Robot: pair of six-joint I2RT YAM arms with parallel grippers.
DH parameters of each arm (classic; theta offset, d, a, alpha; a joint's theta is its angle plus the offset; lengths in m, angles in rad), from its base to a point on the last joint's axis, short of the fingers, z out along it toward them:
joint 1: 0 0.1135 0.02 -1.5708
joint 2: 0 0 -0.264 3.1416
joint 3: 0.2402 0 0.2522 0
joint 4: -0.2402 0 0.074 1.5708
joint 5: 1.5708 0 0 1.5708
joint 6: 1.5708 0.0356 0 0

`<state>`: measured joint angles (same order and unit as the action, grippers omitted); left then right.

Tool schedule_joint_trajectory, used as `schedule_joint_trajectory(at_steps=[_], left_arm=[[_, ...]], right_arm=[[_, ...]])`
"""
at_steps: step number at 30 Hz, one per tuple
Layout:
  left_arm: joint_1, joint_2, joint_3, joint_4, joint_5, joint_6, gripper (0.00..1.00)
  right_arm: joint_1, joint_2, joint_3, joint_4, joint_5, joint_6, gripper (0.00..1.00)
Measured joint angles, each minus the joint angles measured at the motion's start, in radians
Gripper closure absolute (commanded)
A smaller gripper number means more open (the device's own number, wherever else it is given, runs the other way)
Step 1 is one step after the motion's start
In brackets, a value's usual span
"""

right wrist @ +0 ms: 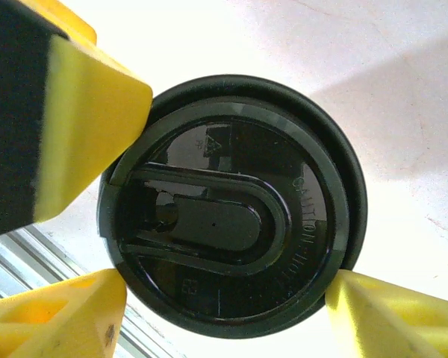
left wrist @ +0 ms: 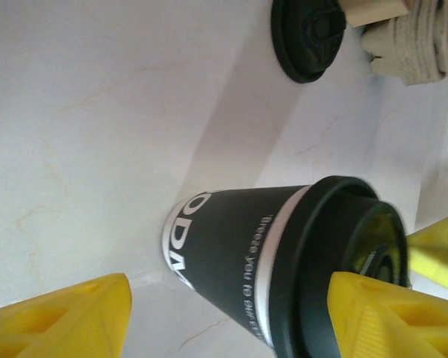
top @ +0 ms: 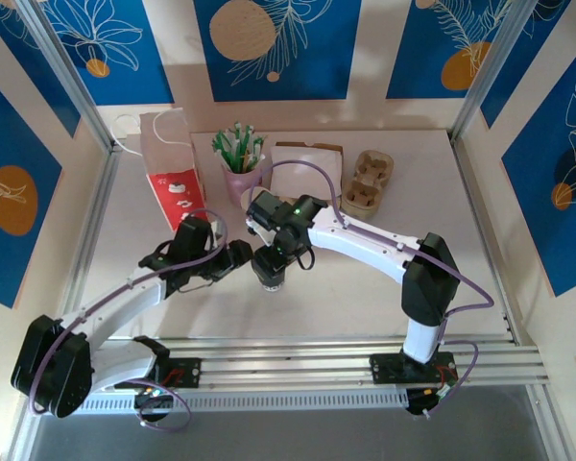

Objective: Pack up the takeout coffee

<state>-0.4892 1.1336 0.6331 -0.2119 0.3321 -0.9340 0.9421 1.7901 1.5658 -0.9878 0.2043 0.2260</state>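
Pale marbled table: the takeout coffee stands upright mid-surface, right gripper open over its lid, left gripper spread apart around the body; lift straight, keep level.

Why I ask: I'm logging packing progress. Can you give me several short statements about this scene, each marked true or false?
1. The takeout coffee wears its black lid. True.
2. The left pincer is clamped on the cup. False: it is open, with one finger well clear of the cup.
3. A second black lid lies on the table. True.
4. The coffee is already inside the paper bag. False: it stands upright on the table, apart from the bag.
5. The right pincer has a finger on either side of the lid. True.
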Motion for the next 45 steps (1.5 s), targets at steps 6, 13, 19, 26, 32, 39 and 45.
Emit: schedule_joint_trajectory(at_steps=[6, 13, 19, 26, 32, 39, 45], left_arm=[[0.000, -0.024, 0.042, -0.021, -0.001, 0.001, 0.26], [0.000, -0.040, 0.047, -0.040, 0.000, 0.000, 0.26], [-0.013, -0.047, 0.050, -0.080, 0.000, 0.003, 0.26], [-0.053, -0.055, 0.051, -0.133, -0.005, 0.028, 0.26], [-0.060, -0.055, 0.051, -0.146, -0.012, 0.028, 0.26], [-0.076, -0.050, 0.051, -0.145, -0.021, 0.028, 0.25], [-0.093, -0.034, 0.049, -0.128, -0.027, 0.028, 0.25]], right_arm=[[0.000, 0.002, 0.017, -0.004, -0.003, 0.000, 0.29], [0.000, 0.001, 0.029, -0.009, -0.003, 0.000, 0.28], [-0.039, -0.060, 0.021, 0.006, -0.027, 0.023, 0.28], [-0.168, -0.203, -0.141, 0.093, -0.089, 0.112, 0.29], [-0.213, -0.210, -0.310, 0.185, -0.171, 0.198, 0.29], [-0.264, -0.241, -0.415, 0.301, -0.263, 0.279, 0.29], [-0.282, -0.263, -0.454, 0.383, -0.315, 0.320, 0.30]])
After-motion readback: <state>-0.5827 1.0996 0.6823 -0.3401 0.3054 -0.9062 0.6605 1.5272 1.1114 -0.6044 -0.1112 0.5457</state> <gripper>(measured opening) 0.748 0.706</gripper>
